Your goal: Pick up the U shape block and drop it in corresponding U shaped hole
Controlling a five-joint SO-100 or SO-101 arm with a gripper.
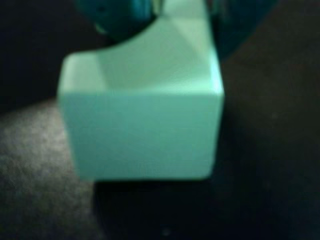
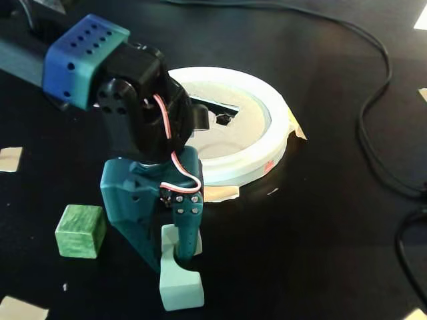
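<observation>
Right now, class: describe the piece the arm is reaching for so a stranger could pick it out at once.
In the fixed view, start at the white-rimmed cardboard disc on the black table, then follow the arm down to its teal pincer. Between its fingers lies the U shape block: pale mint, elongated, with a rounded notch, unlike the darker green cube to its left.

**Dim, blurry wrist cam; clearer fixed cam**

Wrist view: dark, soft focus overall, U shape block (image 1: 142, 135) glows pale w/ fuzzy edges, heavy shadow lower right. Fixed view: brighter, fairly sharp; white rim (image 2: 267, 150) near-overexposed, black table (image 2: 333, 233) swallows detail.
</observation>
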